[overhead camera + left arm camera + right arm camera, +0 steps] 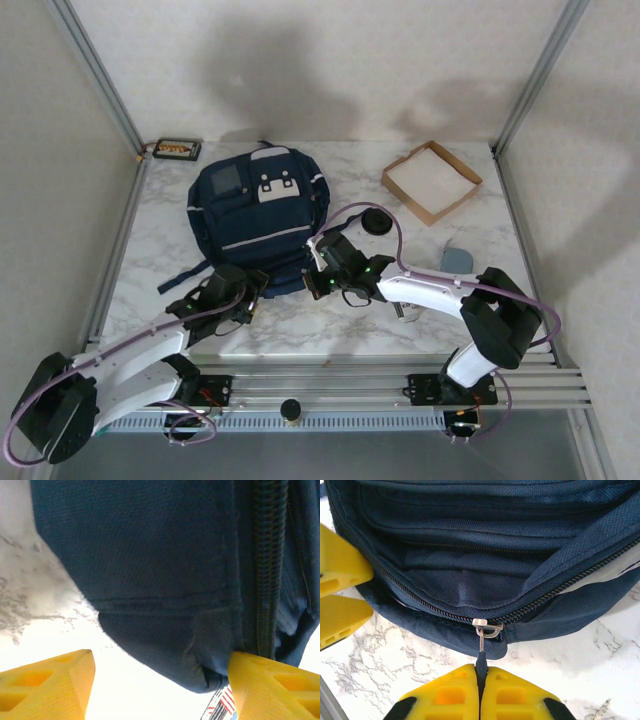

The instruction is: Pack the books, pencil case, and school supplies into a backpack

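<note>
The navy backpack (258, 215) lies flat mid-table, its zipped edge toward the arms. My right gripper (480, 672) is shut on the dark zipper pull (480, 656), which hangs from the metal slider (487, 625) at the bag's near edge; this gripper (322, 264) sits at the bag's near right corner. My left gripper (160, 680) is open, its yellow fingers (47, 682) wide apart, and the right one touches the backpack's corner (200, 645). A red-and-white striped printed sliver (224, 704) peeks from under that corner. No books are in view.
A shallow cardboard tray (431, 180) stands at the back right. A black round object (377, 221) and a grey-blue flat piece (458, 259) lie right of the bag. A small dark holder (176, 149) sits in the back left corner. Dark straps (185, 278) trail left.
</note>
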